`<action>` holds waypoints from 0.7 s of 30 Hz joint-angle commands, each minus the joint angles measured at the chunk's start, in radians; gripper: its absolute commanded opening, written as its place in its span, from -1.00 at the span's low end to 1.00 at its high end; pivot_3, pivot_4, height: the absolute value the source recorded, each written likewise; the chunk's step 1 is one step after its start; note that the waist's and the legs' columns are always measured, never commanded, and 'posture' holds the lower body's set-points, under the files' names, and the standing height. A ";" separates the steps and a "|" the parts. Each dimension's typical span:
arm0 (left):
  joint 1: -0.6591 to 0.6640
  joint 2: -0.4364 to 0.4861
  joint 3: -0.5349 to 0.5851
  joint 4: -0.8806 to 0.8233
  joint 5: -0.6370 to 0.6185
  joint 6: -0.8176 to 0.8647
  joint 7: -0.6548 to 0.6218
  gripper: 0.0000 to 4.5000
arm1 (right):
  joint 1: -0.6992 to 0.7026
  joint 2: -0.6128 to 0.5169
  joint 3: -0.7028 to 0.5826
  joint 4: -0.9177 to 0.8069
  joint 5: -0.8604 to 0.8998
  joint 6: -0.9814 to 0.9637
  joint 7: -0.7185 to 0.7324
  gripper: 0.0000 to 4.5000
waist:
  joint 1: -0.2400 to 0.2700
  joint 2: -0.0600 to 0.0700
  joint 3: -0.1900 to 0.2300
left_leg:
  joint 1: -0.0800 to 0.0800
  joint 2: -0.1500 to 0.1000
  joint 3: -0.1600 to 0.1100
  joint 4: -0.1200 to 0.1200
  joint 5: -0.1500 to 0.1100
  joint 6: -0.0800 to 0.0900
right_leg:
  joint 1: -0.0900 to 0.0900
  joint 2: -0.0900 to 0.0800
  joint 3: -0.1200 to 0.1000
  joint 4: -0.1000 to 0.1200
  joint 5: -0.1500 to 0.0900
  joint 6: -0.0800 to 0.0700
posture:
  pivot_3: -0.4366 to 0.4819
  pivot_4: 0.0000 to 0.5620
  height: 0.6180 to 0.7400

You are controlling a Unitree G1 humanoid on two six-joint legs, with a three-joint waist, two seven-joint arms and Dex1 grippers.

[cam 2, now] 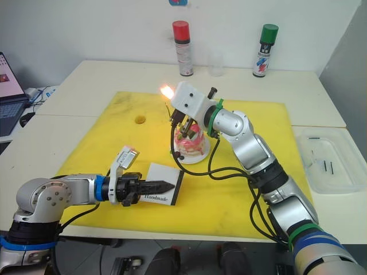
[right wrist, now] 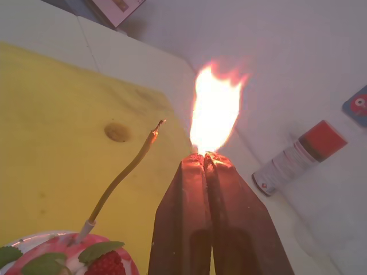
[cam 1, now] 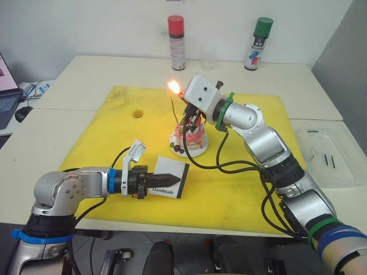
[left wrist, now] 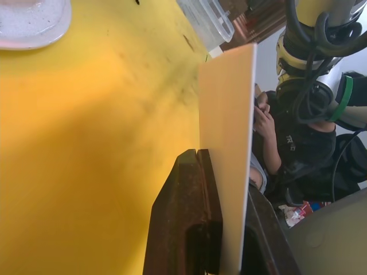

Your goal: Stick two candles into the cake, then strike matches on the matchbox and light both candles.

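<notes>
The pink-and-white cake (cam 1: 192, 136) sits on its white plate (cam 1: 188, 152) in the middle of the yellow mat (cam 1: 114, 132). A thin yellowish candle (right wrist: 123, 172) stands in it, curving upward to a dark, unlit tip. My right gripper (cam 1: 176, 93) hovers above the cake's left side, shut on a match whose flame (right wrist: 213, 112) burns right at the fingertips, just beside the candle tip. The match stick itself is hidden. My left gripper (cam 1: 172, 180) is shut on the white "Handmade" matchbox (cam 1: 170, 177), held tilted above the mat in front of the cake.
A red-capped spray can (cam 1: 176, 43), a green-capped can (cam 1: 256, 44) and a clear cup (cam 1: 207, 57) stand at the table's back. A clear plastic tray (cam 1: 330, 143) with short dark sticks lies at the right. A laptop (cam 1: 7, 94) is far left. A person (left wrist: 275, 137) sits on the near side of the table.
</notes>
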 commanded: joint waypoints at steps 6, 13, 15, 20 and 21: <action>-0.008 -0.005 0.012 -0.016 -0.018 -0.025 0.001 -1.00 | 0.019 -0.014 -0.028 -0.076 -0.015 -0.022 0.068 -0.98 | 0.000 0.000 0.000 | 0.000 0.000 0.000 0.000 0.000 0.000 | 0.000 0.000 0.000 0.000 0.000 0.000 | -0.05 -0.47 0.41; -0.015 -0.012 0.007 -0.013 -0.016 -0.028 0.003 -1.00 | 0.006 0.010 -0.027 -0.060 -0.044 -0.015 0.061 -0.98 | 0.000 0.000 0.000 | 0.000 0.000 0.000 0.000 0.000 0.000 | 0.000 0.000 0.000 0.000 0.000 0.000 | -0.05 -0.47 0.41; -0.015 -0.013 0.006 -0.013 -0.017 -0.029 0.004 -1.00 | 0.002 0.015 -0.029 -0.055 -0.049 -0.016 0.059 -0.98 | 0.000 0.000 0.000 | 0.000 0.000 0.000 0.000 0.000 0.000 | 0.000 0.000 0.000 0.000 0.000 0.000 | -0.05 -0.47 0.41; -0.015 -0.014 0.004 -0.012 -0.016 -0.031 0.005 -1.00 | 0.005 0.021 -0.034 -0.053 -0.058 -0.021 0.069 -0.98 | 0.000 0.000 0.000 | 0.000 0.000 0.000 0.000 0.000 0.000 | 0.000 0.000 0.000 0.000 0.000 0.000 | -0.05 -0.47 0.41; -0.015 -0.014 0.004 -0.012 -0.016 -0.031 0.005 -1.00 | 0.006 0.021 -0.035 -0.053 -0.059 -0.022 0.070 -0.98 | 0.000 0.000 0.000 | 0.000 0.000 0.000 0.000 0.000 0.000 | 0.000 0.000 0.000 0.000 0.000 0.000 | -0.05 -0.47 0.41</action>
